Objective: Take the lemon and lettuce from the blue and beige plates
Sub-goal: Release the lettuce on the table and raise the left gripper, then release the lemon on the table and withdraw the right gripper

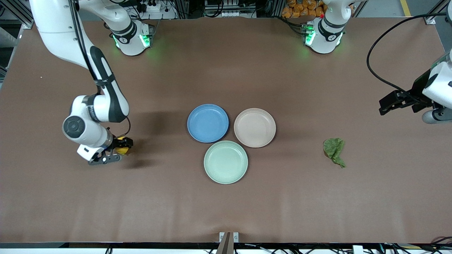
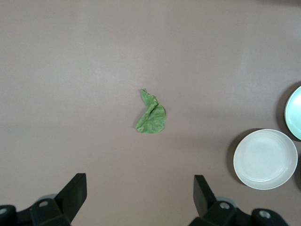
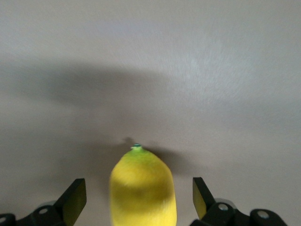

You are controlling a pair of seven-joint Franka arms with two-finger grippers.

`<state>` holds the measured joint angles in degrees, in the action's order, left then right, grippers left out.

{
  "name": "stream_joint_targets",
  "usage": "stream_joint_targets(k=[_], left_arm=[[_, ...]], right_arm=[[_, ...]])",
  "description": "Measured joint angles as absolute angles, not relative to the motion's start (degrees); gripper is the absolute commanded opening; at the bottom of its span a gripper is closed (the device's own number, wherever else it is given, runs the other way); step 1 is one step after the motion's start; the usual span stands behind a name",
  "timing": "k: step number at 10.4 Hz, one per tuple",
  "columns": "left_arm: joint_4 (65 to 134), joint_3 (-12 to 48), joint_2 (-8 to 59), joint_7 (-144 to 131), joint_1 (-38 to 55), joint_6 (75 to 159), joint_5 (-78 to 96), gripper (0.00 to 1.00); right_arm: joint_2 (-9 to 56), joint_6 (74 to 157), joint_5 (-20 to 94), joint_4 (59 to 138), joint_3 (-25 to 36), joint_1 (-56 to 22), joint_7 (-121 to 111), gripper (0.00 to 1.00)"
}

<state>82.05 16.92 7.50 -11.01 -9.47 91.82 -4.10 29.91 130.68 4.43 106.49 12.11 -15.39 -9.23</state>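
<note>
You have three plates on the tabletop (image 1: 226, 211): blue plate (image 1: 208, 123), beige plate (image 1: 254, 127), mint-green plate (image 1: 225, 162), all bare. One lemon (image 1: 122, 150) sits between the right end effector's (image 1: 118, 151) spread fingers, its nub pointing away from the wrist. One lettuce (image 1: 334, 150) lies toward the left arm's end, tail toward the front camera. The left end effector (image 1: 397, 102) hangs released, arm raised.

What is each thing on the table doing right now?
Lemon: on the table, between the open right hand.
Lettuce: flat on the table, off the plates.
Blue plate: empty.
Beige plate: empty.
Green plate: empty.
Left hand: open, up over the table.
</note>
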Motion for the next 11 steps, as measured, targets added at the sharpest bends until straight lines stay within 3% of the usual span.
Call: stream_joint_targets(k=[3, 5, 11], left_arm=[[82.26, 15.85, 6.39, -10.66, -8.75, 91.62, -3.41, 1.0], [82.87, 13.03, 4.95, -8.24, -6.65, 91.04, -1.76, 1.0], [84.7, 11.25, 3.6, -5.44, -5.16, 88.5, 0.82, 1.0]], right_arm=[[26.66, 120.03, 4.44, 97.76, 12.14, -15.46, -9.21, 1.0], [23.65, 118.83, 4.45, 97.09, 12.37, -15.45, -9.15, 1.0], [8.44, 100.07, 4.45, 96.58, 12.23, -15.13, -2.52, 1.0]])
